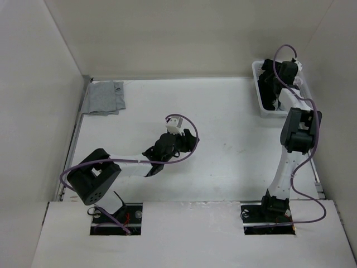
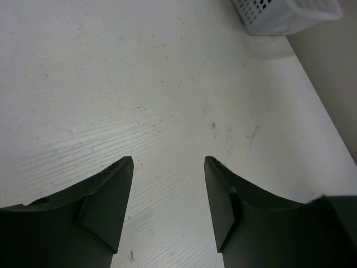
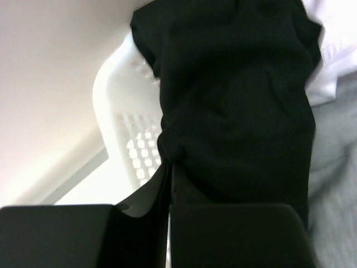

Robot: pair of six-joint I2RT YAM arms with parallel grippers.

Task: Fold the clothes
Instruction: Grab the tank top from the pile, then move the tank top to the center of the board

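Observation:
The clothes point(image 3: 234, 100), a soft black garment, lie bunched in a white basket point(image 3: 120, 128) at the table's far right corner. My right gripper point(image 3: 170, 167) reaches into that basket point(image 1: 257, 84). Its jaws are pressed together on a puckered edge of the black fabric. From above, the gripper point(image 1: 271, 75) and the dark cloth point(image 1: 269, 96) merge, so the pinch itself is hard to make out there. My left gripper point(image 2: 168, 162) hovers open over the bare white table point(image 2: 139, 84) near the middle point(image 1: 192, 142), with nothing between its fingers.
A folded light grey garment point(image 1: 105, 97) lies at the far left corner by the wall. Grey cloth point(image 3: 334, 178) and white cloth point(image 3: 334, 50) sit beside the black one in the basket point(image 2: 284, 14). Walls close in the table on the left, back and right.

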